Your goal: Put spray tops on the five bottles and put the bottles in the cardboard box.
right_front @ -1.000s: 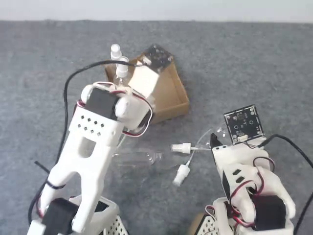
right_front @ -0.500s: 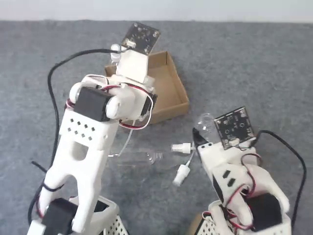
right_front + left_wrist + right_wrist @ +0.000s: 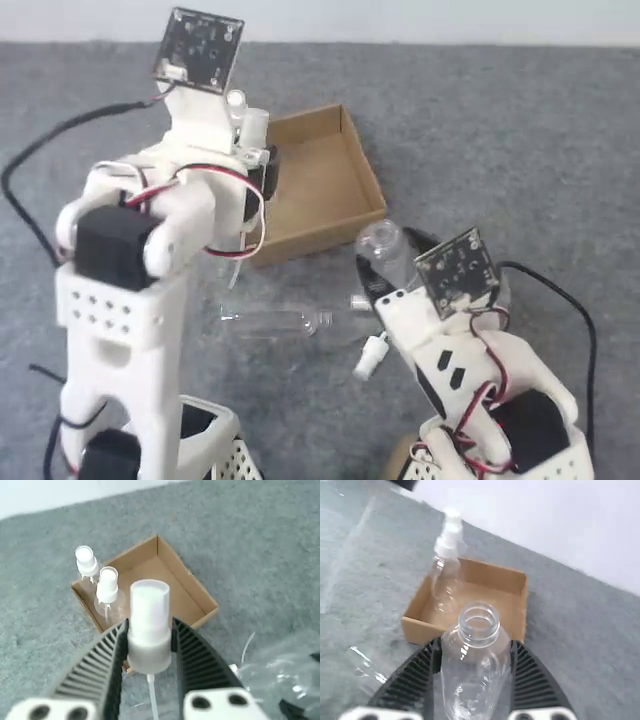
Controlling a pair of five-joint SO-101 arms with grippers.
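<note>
My left gripper (image 3: pixel 148 630) is shut on a white spray top (image 3: pixel 149 615), its dip tube hanging below, high above the cardboard box (image 3: pixel 192 597). Two clear bottles with spray tops (image 3: pixel 107 587) stand in the box's far corner (image 3: pixel 243 112). My right gripper (image 3: pixel 476 655) is shut on a clear open-necked bottle (image 3: pixel 478 645), held upright near the box's front corner (image 3: pixel 383 243). Another bare bottle (image 3: pixel 270 322) lies on the carpet between the arms. Two loose spray tops (image 3: pixel 372 357) lie close to it.
The grey carpet (image 3: pixel 520 130) spreads to the right of and behind the box. Both arm bases (image 3: pixel 210 450) stand at the near edge. A black cable (image 3: pixel 570 300) loops beside the right arm.
The left arm has risen but is still over the box. The right arm has moved left toward the box corner with the bottle.
</note>
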